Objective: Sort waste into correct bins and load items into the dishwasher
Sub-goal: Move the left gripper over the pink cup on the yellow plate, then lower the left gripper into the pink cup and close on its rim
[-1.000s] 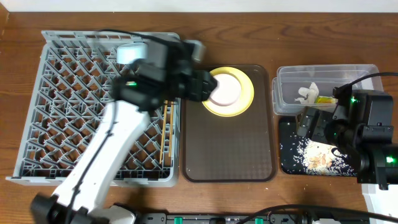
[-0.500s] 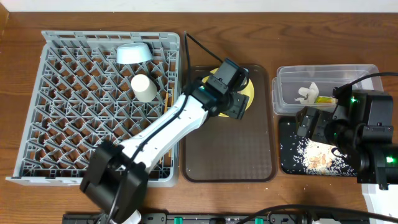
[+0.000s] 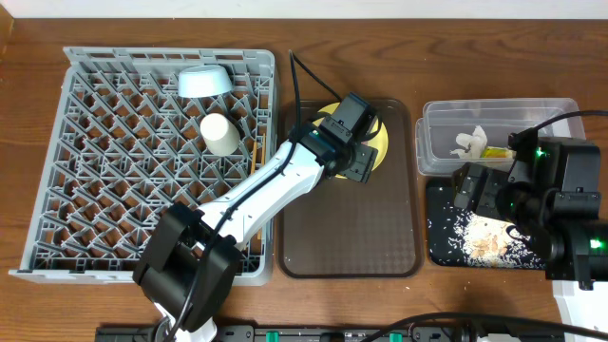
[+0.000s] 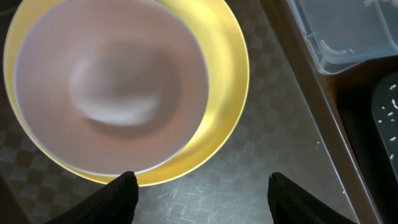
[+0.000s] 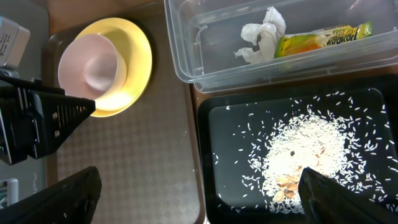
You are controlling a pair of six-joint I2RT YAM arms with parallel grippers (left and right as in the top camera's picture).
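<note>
Overhead, I see the left gripper (image 3: 359, 152) above the round yellow plate (image 3: 381, 142) on the brown serving tray (image 3: 347, 228). In the left wrist view its fingers (image 4: 124, 196) stand wide apart, holding nothing, near the plate's rim. In the right wrist view the right gripper (image 5: 199, 205) is also spread wide, empty, over the shallow black tray (image 5: 230, 205) with the pale rice crumbs (image 5: 298, 146).
</note>
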